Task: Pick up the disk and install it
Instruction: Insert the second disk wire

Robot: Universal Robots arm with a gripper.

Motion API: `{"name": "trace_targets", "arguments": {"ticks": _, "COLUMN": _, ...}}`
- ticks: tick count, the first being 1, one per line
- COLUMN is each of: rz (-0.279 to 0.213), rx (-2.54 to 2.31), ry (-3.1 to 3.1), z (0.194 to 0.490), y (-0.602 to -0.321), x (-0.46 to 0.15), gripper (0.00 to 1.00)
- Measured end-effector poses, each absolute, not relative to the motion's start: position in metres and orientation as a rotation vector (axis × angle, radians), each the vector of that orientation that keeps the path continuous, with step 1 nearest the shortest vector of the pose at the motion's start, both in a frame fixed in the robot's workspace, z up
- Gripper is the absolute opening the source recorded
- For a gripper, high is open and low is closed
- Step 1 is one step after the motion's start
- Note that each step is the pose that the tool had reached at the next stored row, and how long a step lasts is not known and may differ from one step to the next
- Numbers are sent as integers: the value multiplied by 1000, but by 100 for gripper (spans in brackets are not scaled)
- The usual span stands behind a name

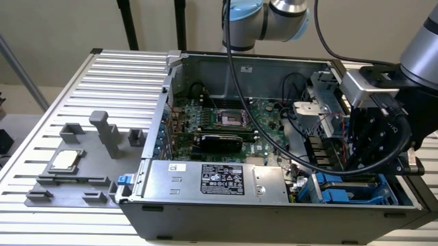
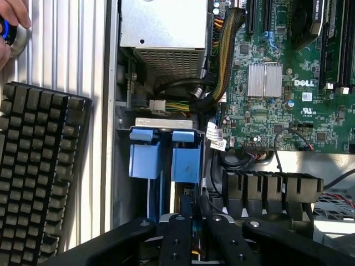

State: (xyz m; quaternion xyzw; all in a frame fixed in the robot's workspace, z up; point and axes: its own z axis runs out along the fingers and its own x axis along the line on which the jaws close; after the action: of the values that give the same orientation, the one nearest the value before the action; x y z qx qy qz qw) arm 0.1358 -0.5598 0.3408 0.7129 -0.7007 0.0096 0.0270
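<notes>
The black multi-link gripper sits low over the drive bay at the front corner of the open grey desktop PC case, on the exterior view's right. Its fingers are drawn close together w/ a thin dark-and-blue edge between them, prob. the disk, but I cannot tell for sure whether they clamp it. The disk, a flat drive in a blue plastic carrier frame, stands edge-up in the bay slot just ahead of the fingers, its two blue tabs up, so it looks seated or nearly so; that orientation suits sliding it down the bay rails. The wrist view adds what the exterior misses: a black keyboard on the ribbed metal worktop beside the case, a person's hand at a blue-lit knob, and the green motherboard up close. The exterior view gives the arm's posture and a grey fixture tray w/ a small square silver chip, well apart from the case.
</notes>
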Motion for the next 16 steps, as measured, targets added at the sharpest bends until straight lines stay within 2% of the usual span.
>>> {"name": "trace_targets", "arguments": {"ticks": 11, "rz": 26, "rx": 2204, "ry": -2166, "z": 335, "y": -562, "x": 136, "gripper": 16}}
{"name": "trace_targets", "arguments": {"ticks": 14, "rz": 24, "rx": 2205, "ry": -2167, "z": 336, "y": -562, "x": 136, "gripper": 18}}
{"name": "trace_targets", "arguments": {"ticks": 15, "rz": 25, "rx": 2204, "ry": -2166, "z": 338, "y": -562, "x": 136, "gripper": 25}}
{"name": "trace_targets", "arguments": {"ticks": 16, "rz": 25, "rx": 2204, "ry": -2166, "z": 340, "y": -562, "x": 135, "gripper": 25}}
